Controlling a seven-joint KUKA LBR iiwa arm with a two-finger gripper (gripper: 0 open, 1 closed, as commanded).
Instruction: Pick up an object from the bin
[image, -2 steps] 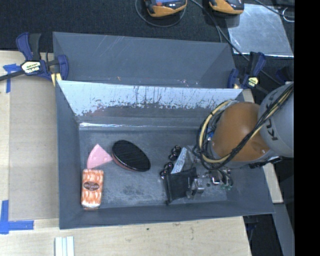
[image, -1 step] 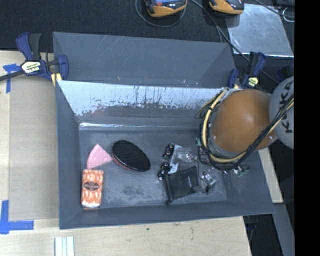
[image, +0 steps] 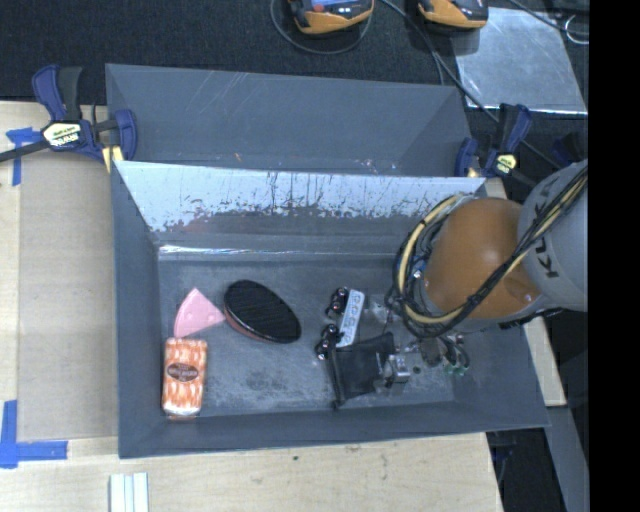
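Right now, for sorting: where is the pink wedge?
In the camera view, the pink wedge lies at left, beside the black oval brush, above the orange packet.

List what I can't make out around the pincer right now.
- Black flat thing: right part hidden under the pincer, camera view.
- Small black-and-white thing beside it: too small to identify.
- Right end of the bin: covered by the arm's orange cover.
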